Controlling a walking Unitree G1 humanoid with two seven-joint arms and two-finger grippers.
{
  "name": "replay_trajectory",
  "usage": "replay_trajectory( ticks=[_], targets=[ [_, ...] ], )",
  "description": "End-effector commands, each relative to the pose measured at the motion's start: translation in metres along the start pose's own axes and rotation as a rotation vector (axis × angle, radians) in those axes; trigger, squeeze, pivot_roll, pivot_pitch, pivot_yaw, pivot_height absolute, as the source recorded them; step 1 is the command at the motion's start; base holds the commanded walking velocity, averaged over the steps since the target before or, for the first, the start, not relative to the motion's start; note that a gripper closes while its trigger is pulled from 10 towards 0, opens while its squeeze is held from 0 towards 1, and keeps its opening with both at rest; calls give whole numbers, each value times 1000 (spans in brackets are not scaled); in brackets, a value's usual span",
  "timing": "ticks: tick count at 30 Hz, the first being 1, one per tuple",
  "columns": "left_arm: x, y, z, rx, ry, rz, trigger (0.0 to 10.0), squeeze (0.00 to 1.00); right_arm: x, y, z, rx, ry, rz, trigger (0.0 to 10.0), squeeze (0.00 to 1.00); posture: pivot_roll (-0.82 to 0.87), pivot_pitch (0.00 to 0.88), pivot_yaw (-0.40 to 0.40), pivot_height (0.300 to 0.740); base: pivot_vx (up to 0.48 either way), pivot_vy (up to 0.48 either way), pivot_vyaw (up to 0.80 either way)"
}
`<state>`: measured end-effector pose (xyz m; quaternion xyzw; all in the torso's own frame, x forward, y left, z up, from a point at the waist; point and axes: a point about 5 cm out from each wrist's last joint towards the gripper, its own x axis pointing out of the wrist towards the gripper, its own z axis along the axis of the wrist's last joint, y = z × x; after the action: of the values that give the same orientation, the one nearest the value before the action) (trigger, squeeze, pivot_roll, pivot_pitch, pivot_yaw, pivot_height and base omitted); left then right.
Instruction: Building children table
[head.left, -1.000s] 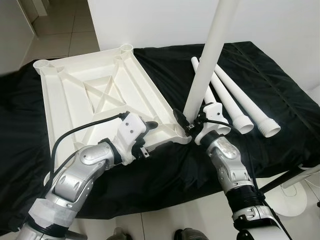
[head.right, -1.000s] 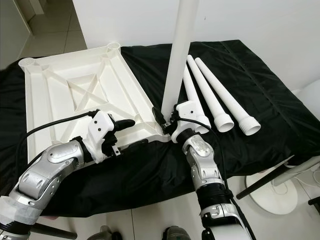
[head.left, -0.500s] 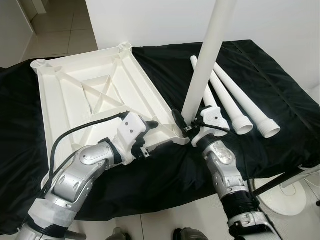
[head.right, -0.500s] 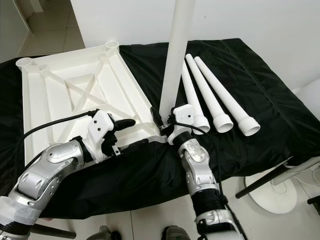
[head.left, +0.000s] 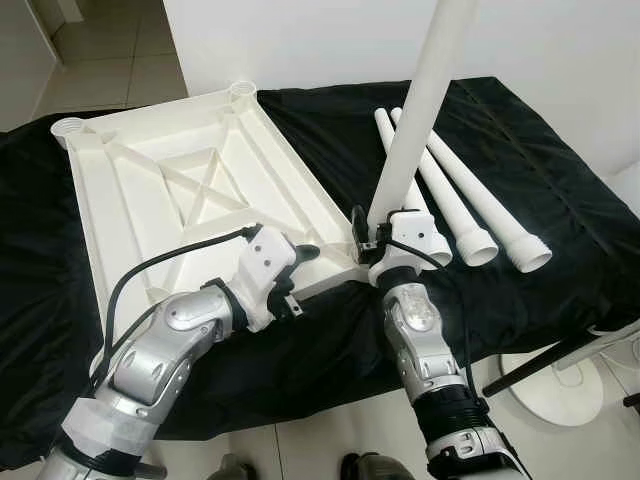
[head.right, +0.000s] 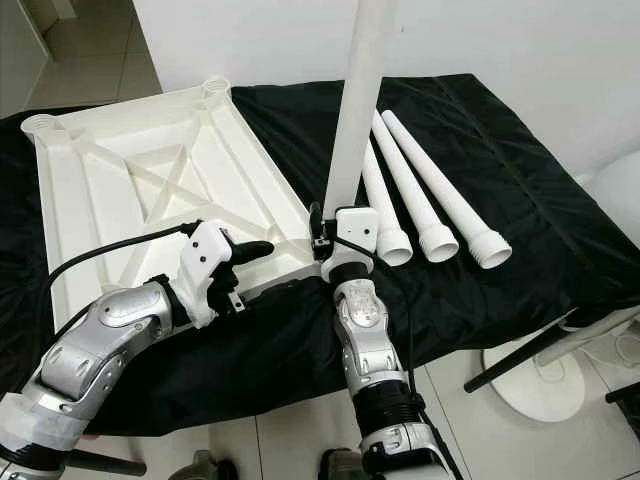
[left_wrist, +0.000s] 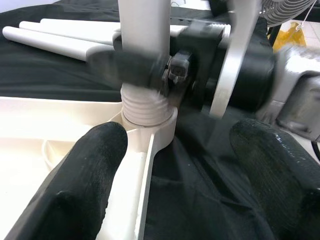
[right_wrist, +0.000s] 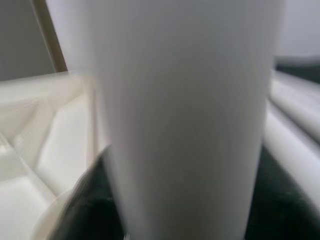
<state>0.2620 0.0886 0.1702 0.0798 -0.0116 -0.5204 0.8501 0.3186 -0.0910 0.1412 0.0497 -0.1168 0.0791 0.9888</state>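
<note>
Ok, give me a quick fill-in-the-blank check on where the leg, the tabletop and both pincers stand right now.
1. The right pincer is shut on the upright ____, low on its shaft.
2. That leg's threaded end sits at the near corner socket of the upside-down ____.
3. ____ more white legs lie on the black cloth.
4. The left pincer is ____, at the tabletop's near edge.

Missing words: leg; tabletop; Three; open

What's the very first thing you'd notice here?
A tall white table leg stands upright in the near right corner socket of the upside-down white tabletop, gripped near its base by the right tool. Three more legs lie on the black cloth beside it.
</note>
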Motion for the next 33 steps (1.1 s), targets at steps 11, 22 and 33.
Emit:
replay_trajectory(
  ticks=[11, 22, 33],
  targets=[
    [2, -6, -3, -16, 20, -18, 10000, 0, -5, -29, 6, -18, -12, 93, 10000, 0, -64, 86, 19, 740, 0, 0, 0],
    [3, -7, -4, -13, 33, -19, 10000, 0, -5, -42, 12, -94, 21, 348, 10000, 0, -67, 84, 21, 740, 0, 0, 0],
    [8, -12, -4, -13, 35, -35, 10000, 0, 4, -66, 21, -219, 108, 596, 7725, 0, -68, 73, 26, 740, 0, 0, 0]
  ],
)
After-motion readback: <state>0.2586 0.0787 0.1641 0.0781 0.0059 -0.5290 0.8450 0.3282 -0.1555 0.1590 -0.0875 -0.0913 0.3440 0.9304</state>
